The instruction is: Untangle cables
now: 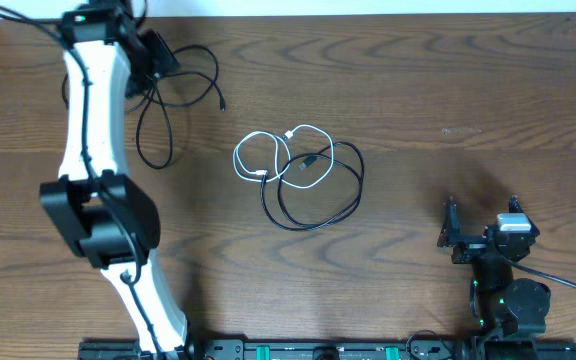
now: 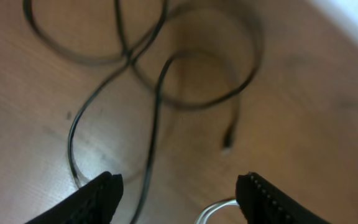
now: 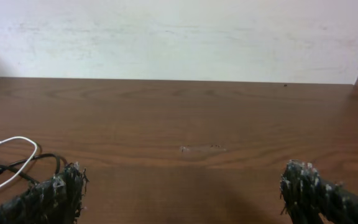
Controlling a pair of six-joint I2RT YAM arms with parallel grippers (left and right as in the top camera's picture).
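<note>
One black cable (image 1: pixel 140 135) lies in loose loops at the table's far left, its plug (image 1: pixel 223 106) pointing to the near side. My left gripper (image 1: pixel 154 60) hovers over the top of these loops. In the left wrist view the same black cable (image 2: pixel 160 81) curls on the wood with its plug (image 2: pixel 229 138) free, and one strand runs down close to the left finger (image 2: pixel 101 198). The left gripper (image 2: pixel 179 190) is open and grips nothing. At the table's middle a white cable (image 1: pixel 253 150) overlaps a second black cable (image 1: pixel 340 200). My right gripper (image 1: pixel 447 232) rests open at the near right.
The right wrist view shows the open right gripper (image 3: pixel 185 186) over bare wood, with the white cable (image 3: pixel 17 142) and a black cable (image 3: pixel 42 160) at far left. A white curved strand (image 2: pixel 216 208) of unclear origin sits by the left gripper's right finger. A wall (image 3: pixel 179 37) bounds the far edge.
</note>
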